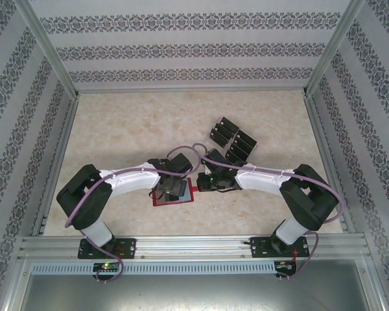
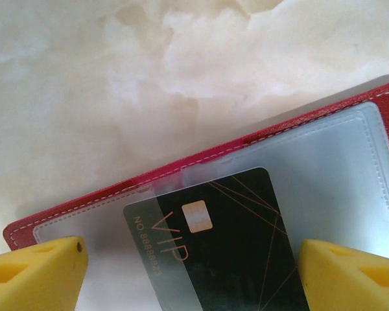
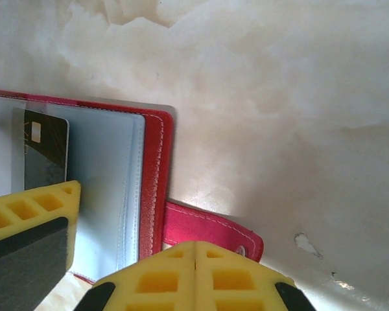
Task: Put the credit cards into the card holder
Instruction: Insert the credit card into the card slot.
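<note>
Above, a rack (image 1: 233, 139) stands well behind the card holder (image 1: 181, 201). Left wrist: the left gripper (image 2: 194, 278) spreads its fingers astride a credit card (image 2: 227, 246) half inside a pocket (image 2: 337, 188) (pinching, we cannot tell). Right wrist: the right gripper (image 3: 194, 275) has its fingers pressed together above the snap tab (image 3: 211, 228).

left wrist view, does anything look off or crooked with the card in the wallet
Nothing looks damaged or spilled. The black VIP card lies below the open left gripper. Only a strip along one edge is under the clear pocket of the red wallet, and the rest is uncovered. It sits roughly square to the wallet.
</note>
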